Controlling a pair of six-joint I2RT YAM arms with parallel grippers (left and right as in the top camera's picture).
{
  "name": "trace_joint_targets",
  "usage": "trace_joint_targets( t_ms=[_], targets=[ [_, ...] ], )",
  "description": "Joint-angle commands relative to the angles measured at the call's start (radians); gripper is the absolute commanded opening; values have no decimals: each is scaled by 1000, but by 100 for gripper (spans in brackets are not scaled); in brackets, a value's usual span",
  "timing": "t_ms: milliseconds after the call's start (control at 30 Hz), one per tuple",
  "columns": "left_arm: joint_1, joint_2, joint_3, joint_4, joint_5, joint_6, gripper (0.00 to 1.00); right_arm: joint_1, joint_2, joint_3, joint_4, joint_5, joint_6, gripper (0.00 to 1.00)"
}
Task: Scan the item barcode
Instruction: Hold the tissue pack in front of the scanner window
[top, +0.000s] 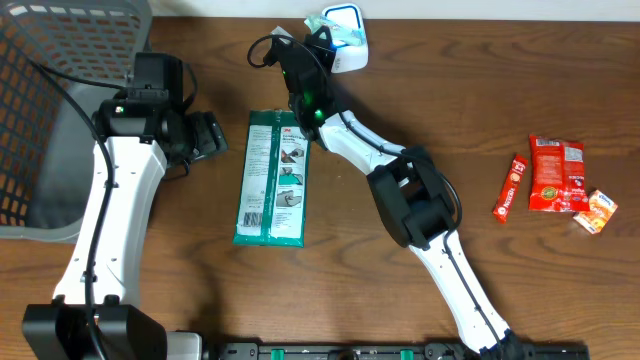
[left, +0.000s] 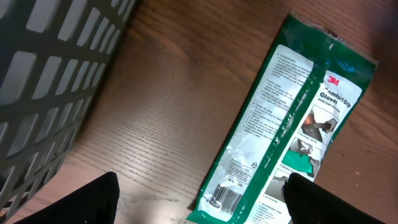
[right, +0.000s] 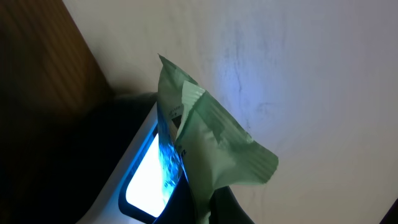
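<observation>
My right gripper (top: 312, 45) is shut on a small light green packet (top: 318, 25), holding it against the white scanner (top: 345, 35) at the table's far edge. In the right wrist view the packet (right: 211, 137) stands up from between the dark fingers (right: 233, 208), right beside the scanner's glowing blue window (right: 146, 177). My left gripper (top: 212, 135) is open, with nothing between its fingers (left: 93, 199). It hovers just left of a green 3M gloves pack (top: 274, 178) lying flat. That pack's barcode (left: 227, 197) faces up near the left gripper (left: 205, 202).
A grey slatted basket (top: 60, 60) fills the far left corner, close to the left arm. At the right lie a red snack bag (top: 555, 172), a red stick pack (top: 510, 188) and a small orange packet (top: 598, 212).
</observation>
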Motion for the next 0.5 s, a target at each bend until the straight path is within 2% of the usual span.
trace_joint_targets(
  t_ms=[0,233,400,467],
  targets=[
    [3,9,-8,-3,-2,-2,86,-6,-1,6,1,-15,103,1],
    [3,9,-8,-3,-2,-2,86,-16,-2,7,30,-3,141,1],
    [3,9,-8,-3,-2,-2,86,-23,-36,8,210,76,180,1],
    [3,9,-8,-3,-2,-2,86,-26,-71,8,229,83,196,1]
  ],
)
